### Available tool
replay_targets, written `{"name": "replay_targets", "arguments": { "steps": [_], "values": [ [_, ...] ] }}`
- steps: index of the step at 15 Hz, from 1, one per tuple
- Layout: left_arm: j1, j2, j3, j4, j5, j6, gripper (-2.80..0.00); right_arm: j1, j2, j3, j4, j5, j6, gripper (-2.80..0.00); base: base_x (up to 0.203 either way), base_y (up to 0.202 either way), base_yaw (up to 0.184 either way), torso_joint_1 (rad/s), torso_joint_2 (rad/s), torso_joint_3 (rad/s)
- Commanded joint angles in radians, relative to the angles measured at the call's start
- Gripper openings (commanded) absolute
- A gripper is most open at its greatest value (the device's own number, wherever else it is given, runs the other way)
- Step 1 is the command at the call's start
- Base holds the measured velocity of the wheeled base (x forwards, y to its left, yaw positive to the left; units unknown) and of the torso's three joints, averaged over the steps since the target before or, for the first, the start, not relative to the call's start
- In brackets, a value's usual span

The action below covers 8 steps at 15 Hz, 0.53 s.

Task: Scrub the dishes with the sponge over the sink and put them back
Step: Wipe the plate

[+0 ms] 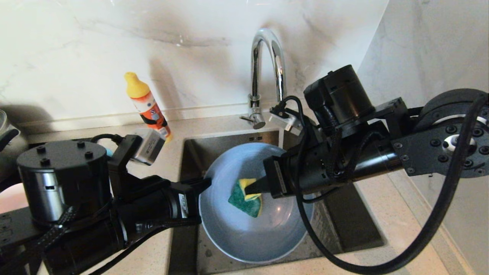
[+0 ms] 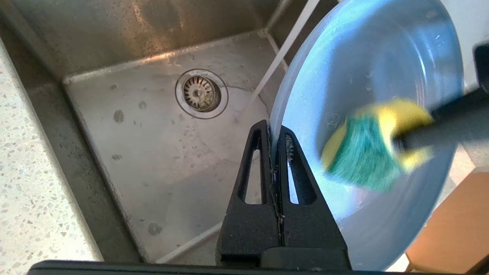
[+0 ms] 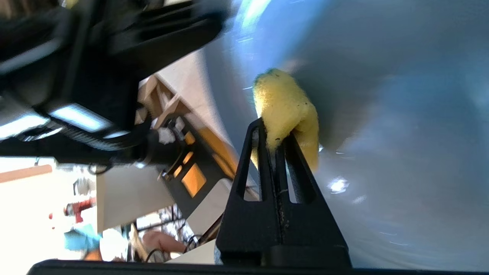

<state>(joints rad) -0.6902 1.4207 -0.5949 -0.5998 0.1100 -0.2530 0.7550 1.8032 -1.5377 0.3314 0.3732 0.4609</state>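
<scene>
Your grey-blue plate (image 1: 244, 229) hangs tilted over the sink (image 2: 160, 152), pinched at its rim by the left gripper (image 2: 273, 131), jaws clamped tight on the edge. The sponge (image 1: 246, 196) sits squeezed in the right gripper (image 3: 275, 133), its green face turned away from the plate's inner surface. Watch that thin rim grip: I judge that pressing the sponge hard could lever the wet plate out, dropping it into the basin. Water from the tap (image 1: 267, 68) adds slip.
</scene>
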Motion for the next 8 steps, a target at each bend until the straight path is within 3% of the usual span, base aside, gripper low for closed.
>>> {"name": "replay_targets", "arguments": {
  "steps": [1, 8],
  "values": [
    [0.001, -0.014, 0.001, -0.003, 0.000, -0.002, -2.80, -0.047, -0.022, 0.014, 0.001, 0.004, 0.000, -2.80, 0.000, 0.000, 0.000, 0.000, 0.00, 0.000],
    [0.005, -0.012, 0.001, -0.005, -0.001, -0.023, -2.80, -0.086, -0.110, 0.115, 0.002, 0.004, 0.000, -2.80, 0.000, 0.000, 0.000, 0.000, 0.00, 0.000]
  ]
}}
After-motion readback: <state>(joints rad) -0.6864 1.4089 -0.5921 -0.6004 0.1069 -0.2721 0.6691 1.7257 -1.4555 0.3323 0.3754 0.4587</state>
